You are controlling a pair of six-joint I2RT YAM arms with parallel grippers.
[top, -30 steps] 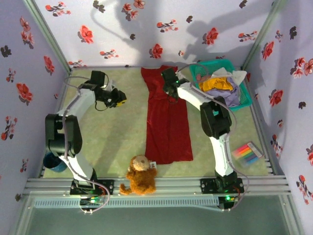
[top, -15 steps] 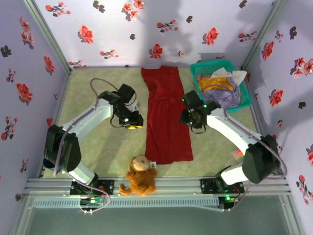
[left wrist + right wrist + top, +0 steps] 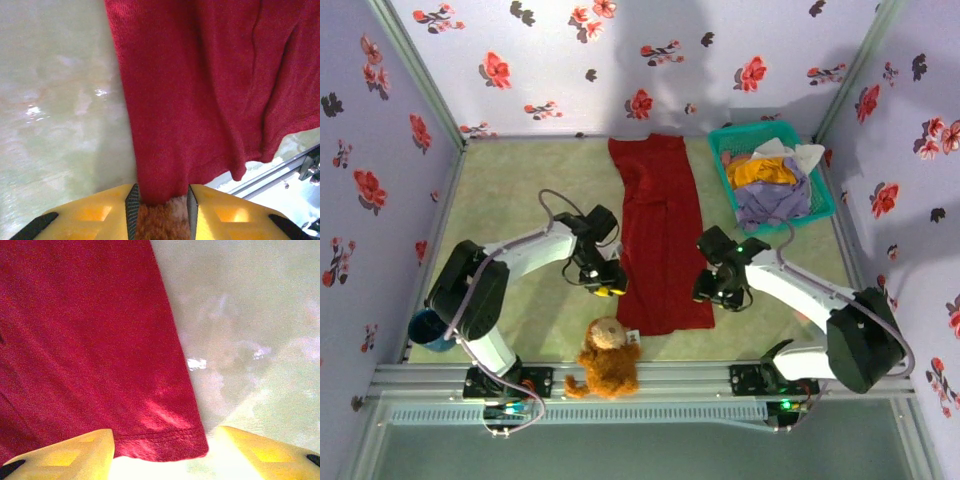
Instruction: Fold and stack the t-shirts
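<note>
Progress is partial: the red t-shirt (image 3: pixel 660 240) lies as a long strip down mid-frame (sides apparently folded in), left gripper (image 3: pixel 610 288) narrowly parted and right gripper (image 3: pixel 712 292) wide, both empty at its lower corners. Other t-shirts (image 3: pixel 767 178) sit heaped in the upper-right basket (image 3: pixel 756 129).

Three walls close in the counter (image 3: pixel 520 190): a back wall (image 3: pixel 650 70), a left wall (image 3: pixel 370 200) and a right wall (image 3: pixel 920 200). All are papered pale lavender with scattered red and dark flowers. Slim metal corner posts (image 3: pixel 420 75) mark where they meet. The counter top is a pale, mottled green-beige. Silver aluminium rails (image 3: pixel 670 375) run along its near edge. Soft grey shadows lie on the back wall, and the right wrist view catches small white glints (image 3: pixel 197 362) on the glossy surface.
</note>
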